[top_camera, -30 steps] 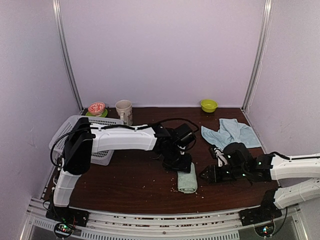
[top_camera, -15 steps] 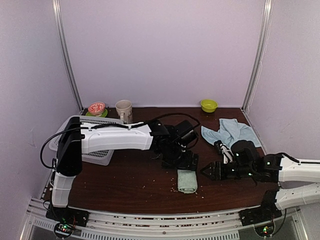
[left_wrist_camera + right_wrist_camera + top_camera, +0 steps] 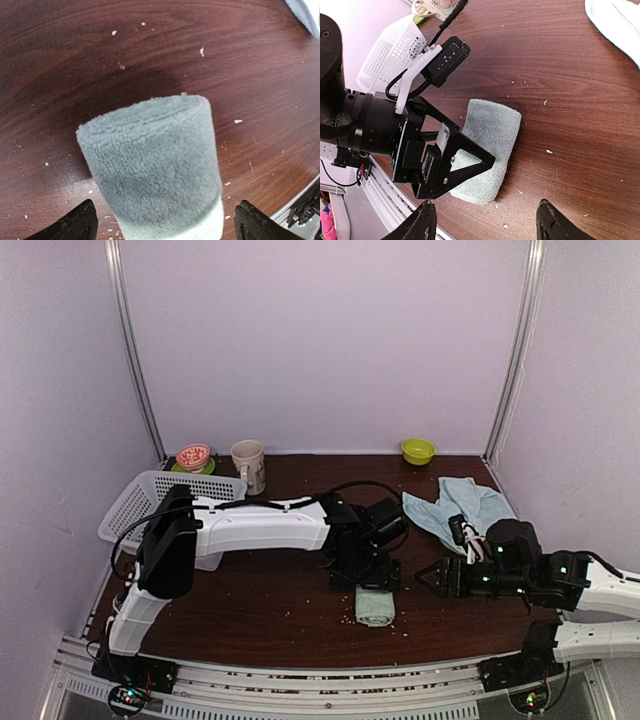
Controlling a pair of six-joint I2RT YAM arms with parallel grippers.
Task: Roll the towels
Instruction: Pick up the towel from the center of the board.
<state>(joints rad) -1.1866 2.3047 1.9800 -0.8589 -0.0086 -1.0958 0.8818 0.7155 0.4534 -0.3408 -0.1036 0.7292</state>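
Okay, left gripper (image 3: 372, 580) is spread as wide as it goes, hanging right over the rolled towel (image 3: 375, 606). In the left wrist view its black fingertips (image 3: 75, 226) sit either side of the roll with a gap on each side, so nothing is gripped and no contact shows. Right gripper (image 3: 489, 222) is also wide apart and empty, its fingers (image 3: 424, 222) with only bare table (image 3: 560, 125) between them. From the top view it points at the roll from the right, near it but apart.

Rolled towel: pale mint green, fluffy terry, wound into a short fat cylinder. It lies on its side on the dark wood table, about centre, near the front edge. A fold line shows near its far end in the left wrist view.

Light blue towel (image 3: 462, 504) lies unrolled and crumpled at the right rear of the table. White mesh basket (image 3: 150, 502) sits rear left, partly behind the left arm. Mug (image 3: 248, 462), pink bowl (image 3: 193, 455) and yellow-green bowl (image 3: 417, 450) stand along the back wall. White crumbs (image 3: 201, 51) are scattered on the wood.
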